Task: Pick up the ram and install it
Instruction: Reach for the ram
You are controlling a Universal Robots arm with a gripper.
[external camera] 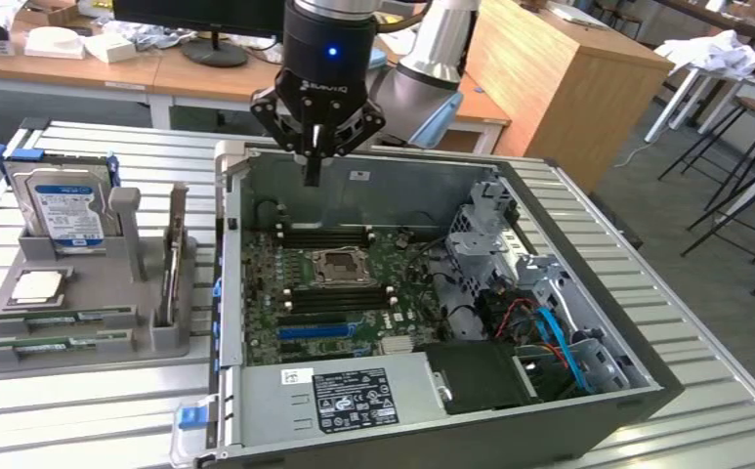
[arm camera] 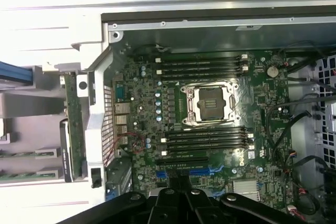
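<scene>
Hanging pinched black jaws, thin green ram (external camera: 62, 317) in grey moulded tray (external camera: 106, 285)

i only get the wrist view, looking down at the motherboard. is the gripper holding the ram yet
Observer: No. The gripper is shut with nothing between its fingers, poised over the motherboard in the open case.
Operator: so where's the ram
Observer: Two ram sticks lie flat in a grey holder on the table, to the exterior view's left of the case.
Operator: anything else in that holder
Observer: A hard drive stands upright at its far end, and a square silver chip lies between it and the sticks.
</scene>
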